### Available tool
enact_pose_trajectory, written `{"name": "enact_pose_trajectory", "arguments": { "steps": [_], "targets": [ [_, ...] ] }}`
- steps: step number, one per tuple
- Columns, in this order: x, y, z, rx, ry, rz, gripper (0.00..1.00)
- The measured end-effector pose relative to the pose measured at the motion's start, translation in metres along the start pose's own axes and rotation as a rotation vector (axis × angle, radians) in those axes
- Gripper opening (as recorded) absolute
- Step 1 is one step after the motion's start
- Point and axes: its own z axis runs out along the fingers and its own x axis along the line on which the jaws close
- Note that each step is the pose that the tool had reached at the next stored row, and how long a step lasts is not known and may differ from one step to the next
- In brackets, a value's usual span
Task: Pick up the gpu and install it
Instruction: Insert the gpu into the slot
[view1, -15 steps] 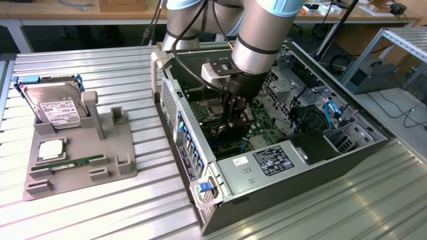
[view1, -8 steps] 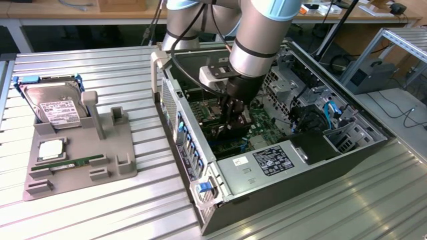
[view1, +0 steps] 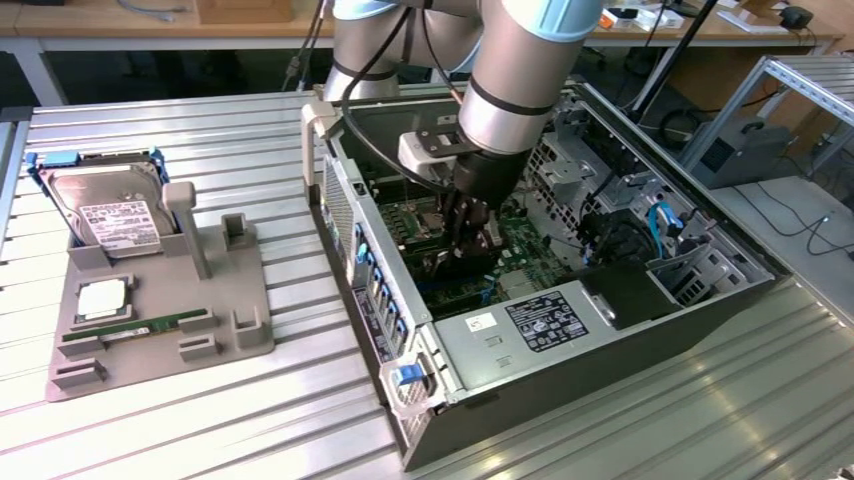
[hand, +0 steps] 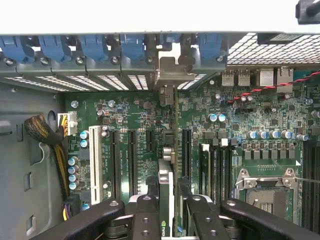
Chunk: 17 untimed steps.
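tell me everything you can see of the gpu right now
The gpu is seen edge-on in the wrist view: a thin card with a green board edge, a dark body and a silver metal bracket at the far end against the case's rear slot row. It stands upright on its edge over the motherboard, in line with the expansion slots. The gripper has a black finger on each side of it. Whether it is fully seated cannot be told.

Even, bright overhead light falls on the ribbed metal table (view1: 240, 420); shadows pool deep inside the computer case (view1: 694, 300), whose upper rim beside the motherboard (hand: 240, 120) is glare-washed white.
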Motion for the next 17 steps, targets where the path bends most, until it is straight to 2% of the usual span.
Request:
{"name": "enact_pose_trajectory", "arguments": {
  "steps": [2,3,7,13,16,17],
  "targets": [
    [0.0,0.0,-0.0008,0.0001,-0.0004,0.0,0.26],
    [0.0,0.0001,-0.0051,-0.0001,0.0015,0.0,0.26],
    [0.0,0.0003,-0.0142,0.0,0.0012,0.0,0.26],
    [0.001,-0.001,-0.015,-0.0006,0.0011,0.003,0.26],
    [0.003,-0.0091,-0.0151,-0.0076,0.0011,0.003,0.26],
    [0.003,-0.0167,-0.0153,-0.0126,0.0011,0.003,0.26]
  ]
}}
